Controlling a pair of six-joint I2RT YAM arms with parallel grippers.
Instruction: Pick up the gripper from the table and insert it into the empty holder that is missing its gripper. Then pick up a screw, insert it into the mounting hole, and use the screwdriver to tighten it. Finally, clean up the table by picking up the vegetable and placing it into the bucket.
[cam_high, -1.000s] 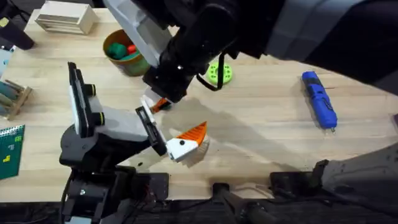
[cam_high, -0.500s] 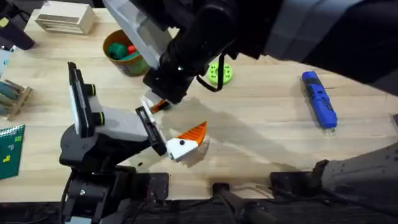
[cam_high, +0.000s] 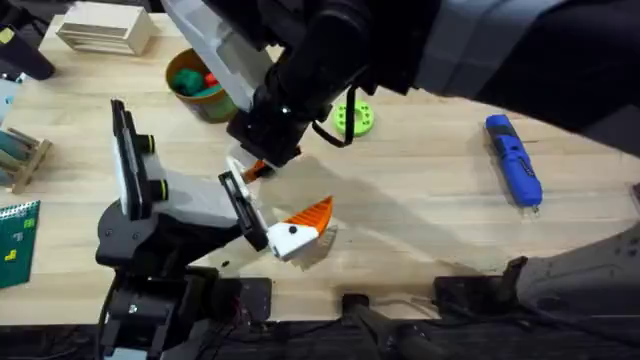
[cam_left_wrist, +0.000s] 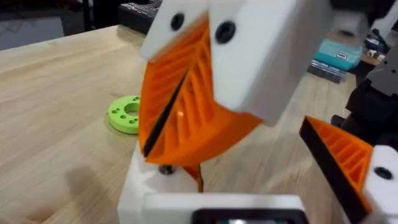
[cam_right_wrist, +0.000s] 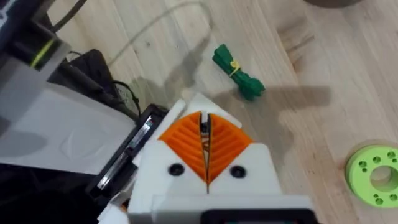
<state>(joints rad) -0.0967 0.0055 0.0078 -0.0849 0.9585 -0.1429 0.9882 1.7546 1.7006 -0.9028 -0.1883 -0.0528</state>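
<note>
My right gripper (cam_high: 255, 165) reaches across the table, its orange pads pressed together (cam_right_wrist: 204, 146). It is shut on the screw, whose dark end pokes out below the pads, right at the white holder (cam_left_wrist: 146, 190) of my left gripper (cam_high: 275, 200), where the orange fin already sits. The left gripper is open, and its other finger carries an orange pad (cam_left_wrist: 339, 155). The vegetable (cam_right_wrist: 238, 73) lies on the wood beyond. The blue screwdriver (cam_high: 515, 160) lies at the right. The olive bucket (cam_high: 195, 82) stands at the back left.
A bright-green disc (cam_high: 352, 118) lies just behind the grippers, also seen in the right wrist view (cam_right_wrist: 373, 175). A beige box (cam_high: 100, 28) stands at the back left. A small wooden rack (cam_high: 20, 155) and a green card (cam_high: 15, 240) sit at the left edge.
The right arm has shifted very slightly to the left above the table. Its gripper stays at the left gripper's holder, and nothing else has moved.
</note>
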